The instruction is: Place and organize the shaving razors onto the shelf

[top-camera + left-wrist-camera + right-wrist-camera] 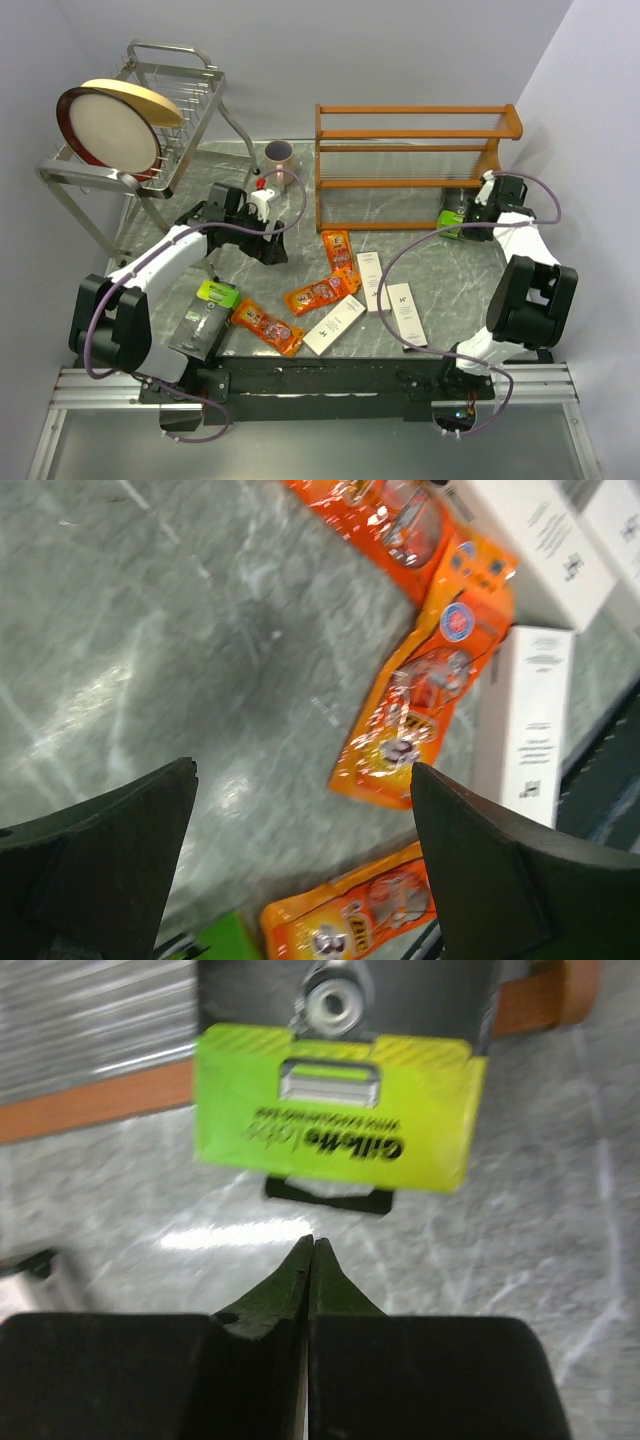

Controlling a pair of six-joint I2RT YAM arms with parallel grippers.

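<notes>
Two tools: right tool fully closed, tips touching, holding nothing. The green pack lies flat just beyond the tips, at the near right foot of the shelf. The left tool is wide open and empty above the table, left of centre. Orange packets, white boxes and a second green pack lie on the near side of the table.
</notes>
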